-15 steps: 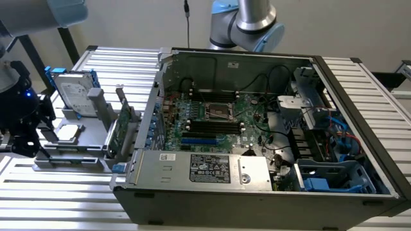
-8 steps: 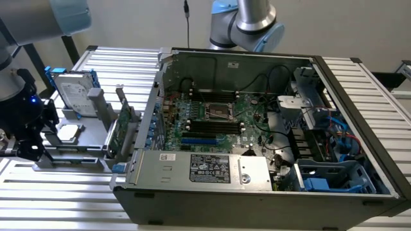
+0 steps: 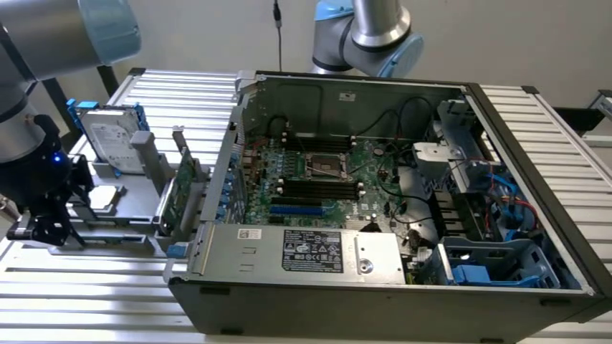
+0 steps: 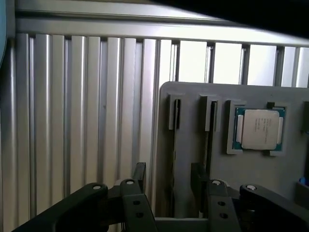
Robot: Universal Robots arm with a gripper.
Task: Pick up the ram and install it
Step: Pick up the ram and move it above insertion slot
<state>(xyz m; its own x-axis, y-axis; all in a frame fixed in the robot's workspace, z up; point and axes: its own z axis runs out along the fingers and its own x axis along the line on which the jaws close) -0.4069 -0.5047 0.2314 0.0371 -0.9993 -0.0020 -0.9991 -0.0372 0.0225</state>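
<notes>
Arm: grey-and-blue jointed robot arm (image 3: pixel 29 43), at the exterior view's left, bent steeply down over the flat grey plastic parts holder (image 4: pixel 270 179).
Gripper: black two-finger gripper (image 4: pixel 169 173), jaws spread wide, gripping nothing, straddling one narrow holder slot.
Ram (image 4: pixel 173 150): thin stick, edge-on in that slot; colour indiscernible.
Square silver processor chip (image 4: pixel 259 128): pocketed nearby.

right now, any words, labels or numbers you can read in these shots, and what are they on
No text here can be read.
On the power supply, the black label: print too small.
Beside it, the white sticker: blurred.
On the hard drive, the label: too small.
On the processor, lid markings: blurred.
</notes>
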